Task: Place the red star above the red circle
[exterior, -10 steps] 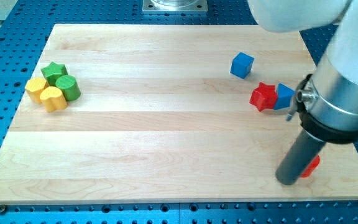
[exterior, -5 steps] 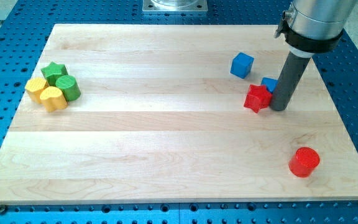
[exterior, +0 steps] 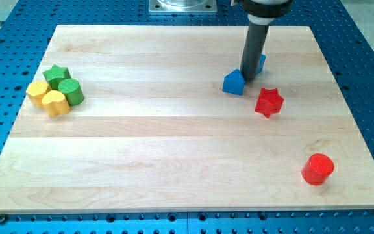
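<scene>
The red star (exterior: 269,103) lies on the wooden board at the view's right, above and left of the red circle (exterior: 318,169), which sits near the board's lower right corner. My tip (exterior: 248,79) stands up and left of the red star, apart from it. The tip touches the right side of a blue block (exterior: 234,82) and stands in front of a second blue block (exterior: 260,62), which it mostly hides.
At the view's left is a tight cluster: a green star (exterior: 56,74), a green cylinder (exterior: 72,92), a yellow hexagon-like block (exterior: 39,92) and a yellow block (exterior: 56,103). The wooden board (exterior: 161,149) rests on a blue perforated table.
My tip has moved from the lower right by the red circle up and left past the red star. The star shifted slightly left. One blue block was pushed from beside the star up and left.
</scene>
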